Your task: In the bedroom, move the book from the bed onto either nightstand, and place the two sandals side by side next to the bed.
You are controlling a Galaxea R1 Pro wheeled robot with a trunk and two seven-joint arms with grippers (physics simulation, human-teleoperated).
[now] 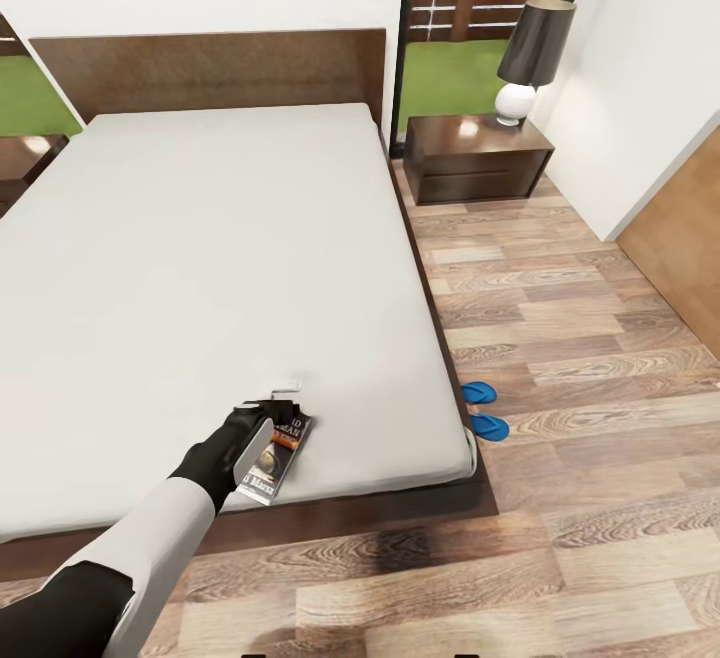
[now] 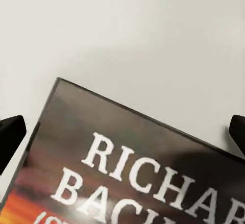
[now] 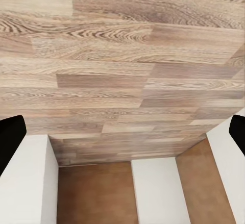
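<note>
The left gripper (image 1: 283, 406) is seen stretched out over the near edge of the large low bed with its pale-grey mattress (image 1: 200, 268), its black fingers (image 2: 10, 134) spread wide either side of the small dark paperback book with an orange band and white lettering (image 1: 278, 454), which lies flat on the mattress, ungrasped. The right gripper (image 3: 122, 132) is held released over the light-brown wood-plank floor (image 3: 122, 55). The two bright blue sandals (image 1: 484, 410) are spotted side by side on the floor, tucked against the bed's right side, and the small dark-brown glossy nightstand (image 1: 476, 158) is seen beside the headboard, carrying a dark-shaded lamp with a white base (image 1: 530, 58).
</note>
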